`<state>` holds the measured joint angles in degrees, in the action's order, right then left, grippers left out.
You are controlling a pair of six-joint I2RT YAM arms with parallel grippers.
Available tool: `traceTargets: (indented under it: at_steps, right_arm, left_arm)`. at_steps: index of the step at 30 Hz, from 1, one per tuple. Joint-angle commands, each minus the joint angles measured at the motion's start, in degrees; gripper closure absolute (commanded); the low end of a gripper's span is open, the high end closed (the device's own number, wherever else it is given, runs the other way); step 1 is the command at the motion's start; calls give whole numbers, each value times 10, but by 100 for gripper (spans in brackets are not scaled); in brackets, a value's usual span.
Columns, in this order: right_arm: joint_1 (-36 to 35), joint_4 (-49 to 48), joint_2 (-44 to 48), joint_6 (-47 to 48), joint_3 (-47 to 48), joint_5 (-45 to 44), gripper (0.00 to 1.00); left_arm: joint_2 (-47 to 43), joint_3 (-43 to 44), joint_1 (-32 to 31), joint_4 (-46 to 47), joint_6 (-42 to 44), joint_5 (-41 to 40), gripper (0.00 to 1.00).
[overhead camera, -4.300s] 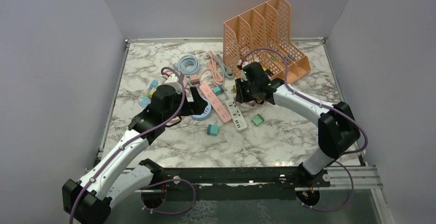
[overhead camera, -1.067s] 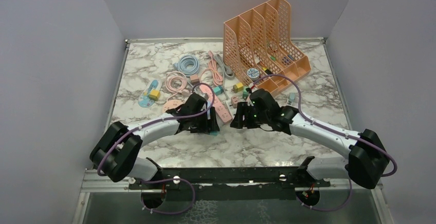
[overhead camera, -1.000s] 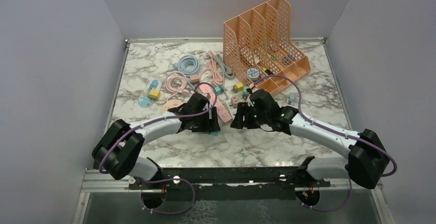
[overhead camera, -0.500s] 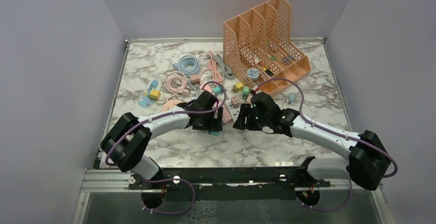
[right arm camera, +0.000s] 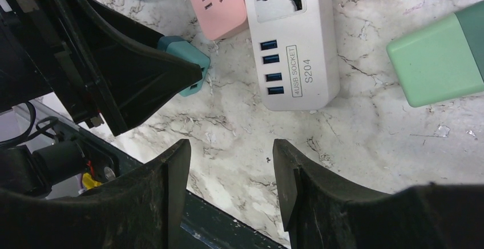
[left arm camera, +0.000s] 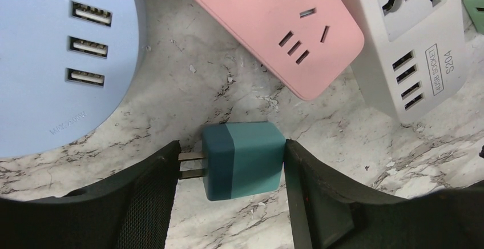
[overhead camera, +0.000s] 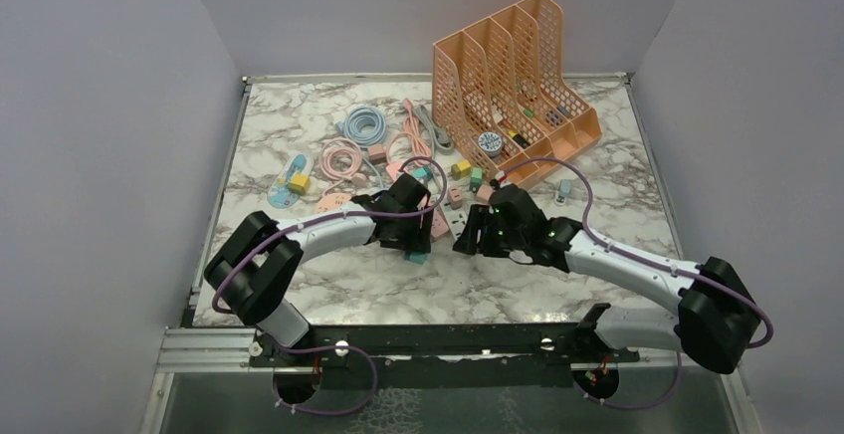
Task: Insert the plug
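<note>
Near edge of tabletop [overhead camera: 328, 285]: right fingers [right arm camera: 319, 203] are held apart over bare marble, with nothing between them. The end of the white strip [right arm camera: 291, 43] lies just beyond their tips.

Plug [left arm camera: 242, 160] is lying flat on the tabletop between the left fingers [left arm camera: 142, 203], prongs level. The prong tips are met by one finger and the back face by the other, so these fingers are recorded as clamped on the plug end to end.

Just beyond the plug, not touching it, the rounded end of the pink strip [left arm camera: 274, 26] is seen. The white strip lies alongside it, and the blue hub [left arm camera: 51, 60] on the other side. A green adapter [right arm camera: 439, 60] lies near the white strip.

Farther back coiled cables [overhead camera: 364, 125] are noted, then an orange rack [overhead camera: 518, 66] at the far side.
</note>
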<state>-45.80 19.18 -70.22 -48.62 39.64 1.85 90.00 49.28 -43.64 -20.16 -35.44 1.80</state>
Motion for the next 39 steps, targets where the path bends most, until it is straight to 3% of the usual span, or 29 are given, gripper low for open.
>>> traceTargets:
  at_steps: [1, 8, 27, 34, 39]
  right_arm:
    - [-4, -77, 30, -7, -35, 11, 45]
    - [-4, -225, 63, -11, -97, 69, 43]
    - [-4, -400, 41, -99, -106, 73, 39]
    - [-4, -411, 43, -121, -105, 45, 58]
    - [-4, -417, 68, -122, -122, 9, 60]
  left_arm:
    - [6, -6, -7, -23, -10, -18, 47]
    - [-71, 18, -7, -25, -72, 2, 47]
    - [-171, 48, -1, 24, -237, 95, 45]
    - [-187, 46, 0, 40, -262, 104, 42]
    - [-198, 51, 0, 29, -263, 94, 37]
